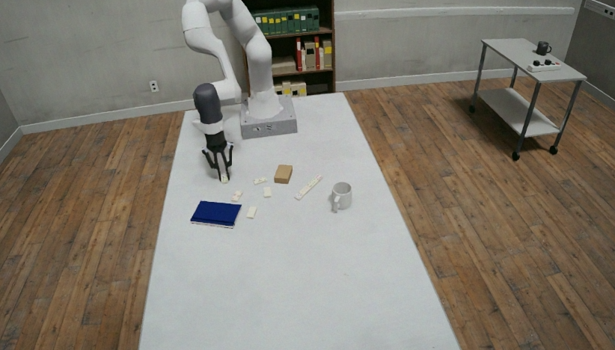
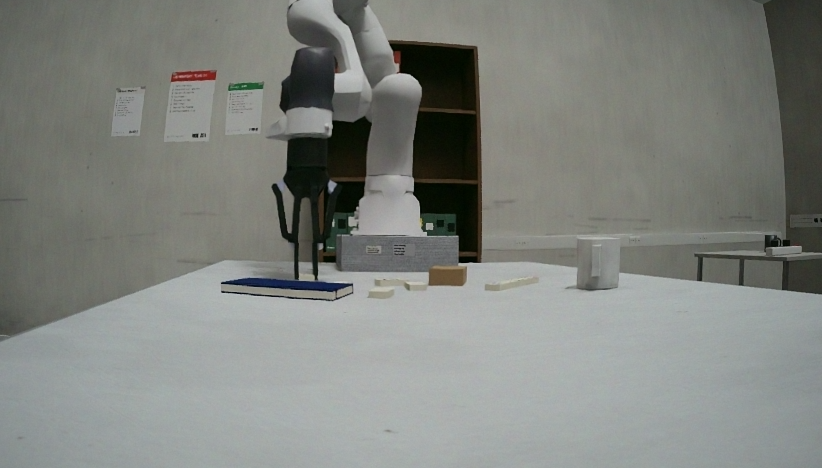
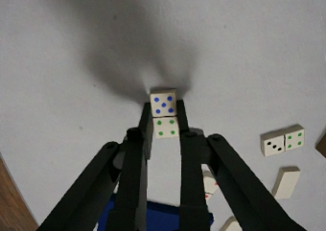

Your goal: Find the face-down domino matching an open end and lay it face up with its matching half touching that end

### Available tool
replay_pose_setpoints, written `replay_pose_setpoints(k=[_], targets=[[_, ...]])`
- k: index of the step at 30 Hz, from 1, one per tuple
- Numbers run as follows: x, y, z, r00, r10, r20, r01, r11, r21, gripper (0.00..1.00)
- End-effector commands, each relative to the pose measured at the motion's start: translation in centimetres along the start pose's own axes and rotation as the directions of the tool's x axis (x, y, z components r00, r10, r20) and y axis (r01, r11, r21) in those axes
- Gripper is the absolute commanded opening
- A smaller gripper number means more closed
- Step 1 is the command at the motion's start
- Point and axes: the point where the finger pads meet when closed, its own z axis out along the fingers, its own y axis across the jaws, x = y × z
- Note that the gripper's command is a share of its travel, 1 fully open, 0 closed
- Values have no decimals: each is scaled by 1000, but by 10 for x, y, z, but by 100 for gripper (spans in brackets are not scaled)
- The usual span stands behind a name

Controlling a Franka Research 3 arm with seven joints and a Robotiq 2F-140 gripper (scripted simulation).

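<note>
My gripper (image 1: 223,175) (image 2: 305,275) (image 3: 165,112) stands upright at the table near the left edge of the white top. It is shut on a face-up domino (image 3: 163,103) (image 1: 224,179) with five blue and four green pips, which lies flat between the fingertips. The line of dominoes (image 1: 308,186) (image 2: 511,283) lies to the right, between the brown box and the mug. Another face-up domino (image 1: 259,180) (image 3: 283,140) shows three black and four green pips. A blank-backed domino (image 1: 267,191) (image 3: 286,182) lies beside it. Two more dominoes (image 1: 236,195) (image 1: 251,212) lie near the book.
A blue book (image 1: 215,213) (image 2: 284,286) (image 3: 158,216) lies flat just in front of my gripper. A brown box (image 1: 283,173) (image 2: 447,275) sits left of the line. A white mug (image 1: 341,195) (image 2: 597,261) stands to its right. The robot base (image 1: 268,122) is behind.
</note>
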Motion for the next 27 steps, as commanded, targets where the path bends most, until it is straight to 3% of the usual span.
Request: replay_pose_setpoints(k=[1,6,20,27], targets=[[0,0,-7,1000,-3,0,3,1000,0,23],[0,0,-18,1000,-3,0,3,1000,0,23],[0,0,-79,1000,-3,0,3,1000,0,23],[0,0,-92,1000,-3,0,3,1000,0,23]])
